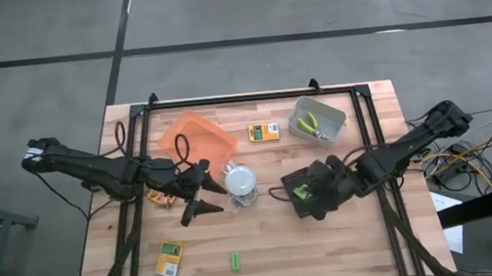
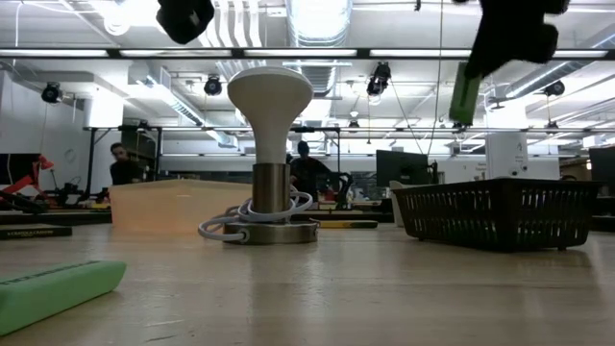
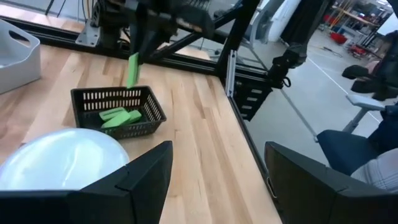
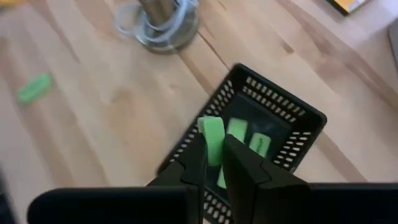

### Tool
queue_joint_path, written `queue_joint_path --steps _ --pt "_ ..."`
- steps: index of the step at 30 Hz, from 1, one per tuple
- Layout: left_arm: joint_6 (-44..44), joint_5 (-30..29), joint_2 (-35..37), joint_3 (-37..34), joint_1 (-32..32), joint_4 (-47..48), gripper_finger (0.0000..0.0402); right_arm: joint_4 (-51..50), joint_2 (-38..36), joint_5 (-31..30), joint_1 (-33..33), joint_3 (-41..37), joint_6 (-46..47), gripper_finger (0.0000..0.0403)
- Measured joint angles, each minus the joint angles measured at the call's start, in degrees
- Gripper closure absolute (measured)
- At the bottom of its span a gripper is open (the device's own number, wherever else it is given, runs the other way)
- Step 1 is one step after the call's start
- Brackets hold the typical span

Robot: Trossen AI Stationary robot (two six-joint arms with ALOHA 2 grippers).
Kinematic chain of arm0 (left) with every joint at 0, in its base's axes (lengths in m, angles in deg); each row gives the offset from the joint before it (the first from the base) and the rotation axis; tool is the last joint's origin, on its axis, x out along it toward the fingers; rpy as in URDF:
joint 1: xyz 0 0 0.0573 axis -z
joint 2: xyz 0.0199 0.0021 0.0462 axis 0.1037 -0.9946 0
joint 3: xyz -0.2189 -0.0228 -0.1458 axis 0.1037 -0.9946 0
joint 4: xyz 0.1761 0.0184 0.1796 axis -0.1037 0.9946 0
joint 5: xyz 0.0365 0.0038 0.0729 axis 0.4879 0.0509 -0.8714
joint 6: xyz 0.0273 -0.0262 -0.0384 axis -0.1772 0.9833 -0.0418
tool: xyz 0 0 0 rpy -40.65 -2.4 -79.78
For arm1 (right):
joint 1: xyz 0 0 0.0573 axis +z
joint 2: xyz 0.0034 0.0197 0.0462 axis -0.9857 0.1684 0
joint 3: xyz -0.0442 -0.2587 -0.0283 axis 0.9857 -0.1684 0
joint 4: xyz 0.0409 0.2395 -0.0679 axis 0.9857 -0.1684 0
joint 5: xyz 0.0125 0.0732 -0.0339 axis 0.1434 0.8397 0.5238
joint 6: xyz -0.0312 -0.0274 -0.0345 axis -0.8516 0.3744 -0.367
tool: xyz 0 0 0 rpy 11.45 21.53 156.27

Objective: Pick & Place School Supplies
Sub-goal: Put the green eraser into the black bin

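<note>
R claw (image 4: 213,163) clamps green chunk (image 4: 212,140) over black tray (image 4: 292,118) | L claw (image 3: 214,180) apart | hi view: printed boxes (image 1: 169,258)

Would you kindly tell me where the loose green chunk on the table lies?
In the high view, the green chunk lies near the table's front edge, right of a yellow-green box, in front of the white domed lamp.

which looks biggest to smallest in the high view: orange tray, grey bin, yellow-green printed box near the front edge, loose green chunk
1. orange tray
2. grey bin
3. yellow-green printed box
4. loose green chunk

All lie on the table, so the order is fair.
</note>
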Motion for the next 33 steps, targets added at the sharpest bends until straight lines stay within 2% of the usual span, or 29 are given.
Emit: queue_joint_path --steps 9,22,26,33 --pt "-1.29 -0.38 -0.34 0.00 0.00 0.03 0.0142 1.69 7.42 -0.58 -2.03 -5.13 1.82 0.0369" --pt "-1.62 -0.39 -0.34 0.00 0.00 0.09 0.0142 3.09 17.76 -3.96 -4.14 -5.30 3.18 0.0367" --pt "-1.57 -0.38 -0.34 0.00 0.00 0.14 0.0142 2.98 18.70 -3.89 -4.47 -5.31 3.31 0.0348" --pt "-1.60 -0.40 -0.34 0.00 0.00 0.27 0.0142 2.95 17.60 -3.90 -4.43 -5.32 3.30 0.0283"
